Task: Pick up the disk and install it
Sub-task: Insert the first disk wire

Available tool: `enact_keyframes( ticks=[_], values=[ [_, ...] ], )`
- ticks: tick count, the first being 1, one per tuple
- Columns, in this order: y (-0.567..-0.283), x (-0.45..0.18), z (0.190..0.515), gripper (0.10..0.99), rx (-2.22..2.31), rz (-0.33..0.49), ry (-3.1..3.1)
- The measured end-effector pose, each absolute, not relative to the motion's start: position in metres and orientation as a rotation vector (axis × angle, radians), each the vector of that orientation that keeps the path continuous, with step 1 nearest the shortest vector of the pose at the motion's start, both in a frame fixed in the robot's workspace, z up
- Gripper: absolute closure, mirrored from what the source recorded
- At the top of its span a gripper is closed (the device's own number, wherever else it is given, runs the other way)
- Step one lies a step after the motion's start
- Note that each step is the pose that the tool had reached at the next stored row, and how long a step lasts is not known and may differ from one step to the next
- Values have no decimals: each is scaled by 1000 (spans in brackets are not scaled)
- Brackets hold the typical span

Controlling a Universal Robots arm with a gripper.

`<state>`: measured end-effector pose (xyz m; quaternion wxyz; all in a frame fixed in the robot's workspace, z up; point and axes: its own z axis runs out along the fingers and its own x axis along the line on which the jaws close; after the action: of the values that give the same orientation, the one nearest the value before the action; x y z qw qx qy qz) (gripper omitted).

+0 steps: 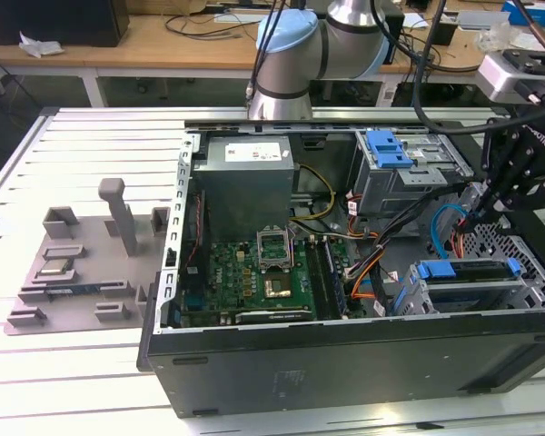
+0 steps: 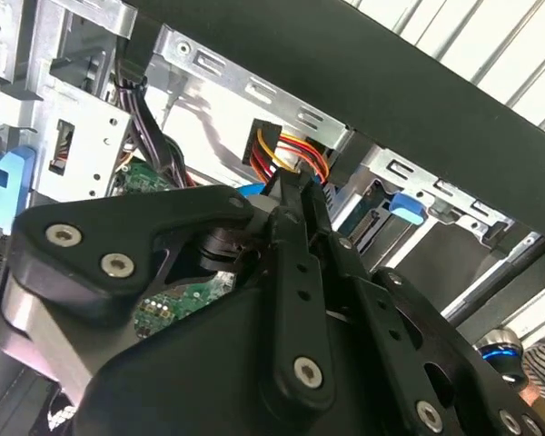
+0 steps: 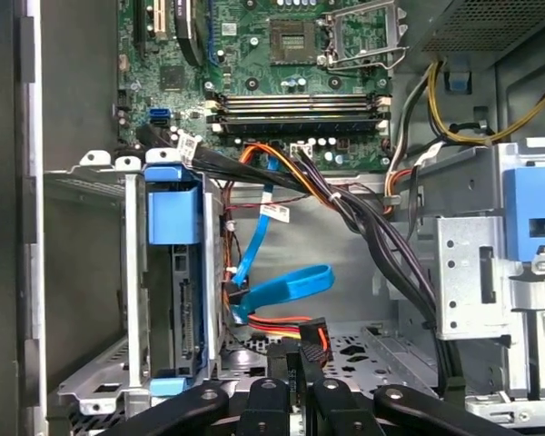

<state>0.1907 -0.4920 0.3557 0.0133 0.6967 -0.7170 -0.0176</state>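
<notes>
The disk (image 1: 468,292) sits in the drive cage at the near corner of the open computer case (image 1: 345,363), on the exterior view's right, with its blue rail (image 1: 456,270) on top. The first wrist view shows the disk (image 3: 177,309) on edge in that cage. My gripper (image 1: 475,216) hangs just behind the cage, above the case floor. Its fingers (image 3: 295,377) are shut on a black cable plug (image 3: 304,334) with red and orange wires. In the second wrist view the gripper (image 2: 293,186) points at a plug with yellow and red wires (image 2: 286,150).
The motherboard (image 1: 254,272) fills the case's near left part. A grey metal box (image 1: 250,173) with a white sticker stands behind it. An upper bay with a blue tab (image 1: 388,148) is at the back. A blue flat cable (image 3: 282,286) and black wire bundles cross beside the gripper. A grey fixture (image 1: 82,263) lies on the table.
</notes>
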Motion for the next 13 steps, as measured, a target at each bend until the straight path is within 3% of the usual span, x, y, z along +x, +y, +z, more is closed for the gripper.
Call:
enact_keyframes(
  ticks=[13],
  values=[
    [-539,184,350,918,2170,-39,-2221]
  ],
)
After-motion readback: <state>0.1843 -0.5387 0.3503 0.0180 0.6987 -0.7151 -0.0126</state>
